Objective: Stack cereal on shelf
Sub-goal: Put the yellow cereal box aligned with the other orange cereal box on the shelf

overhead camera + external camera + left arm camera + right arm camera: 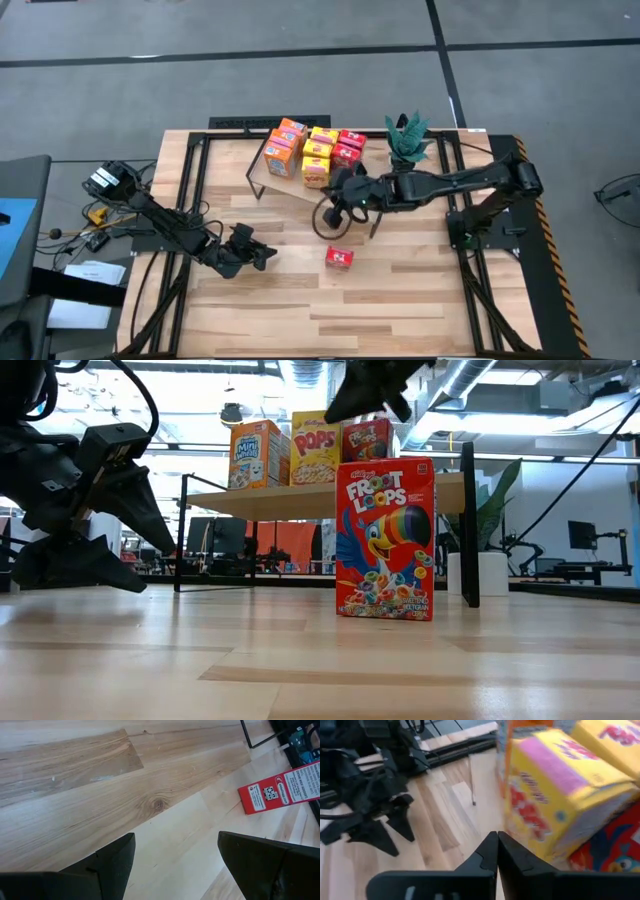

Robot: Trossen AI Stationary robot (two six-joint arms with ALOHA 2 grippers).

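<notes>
I see one red cereal box [339,257] standing upright alone on the worktop [400,300], in front of the shelf [262,178] and well apart from it; the low view reads its Froot Loops front, which the high view does not. The other cereal boxes [314,152] sit clustered on the shelf, and the low view shows only three of them, the rest hidden behind. My right gripper [341,200] hangs at the shelf's front edge, just beside those boxes; its wrist view shows the fingers pressed together with nothing between them, a yellow box [560,800] close ahead, blurred. My left gripper [262,255] rests low near the worktop, left of the lone box, fingers spread wide and holding nothing, though it seems to hover rather than touch.
</notes>
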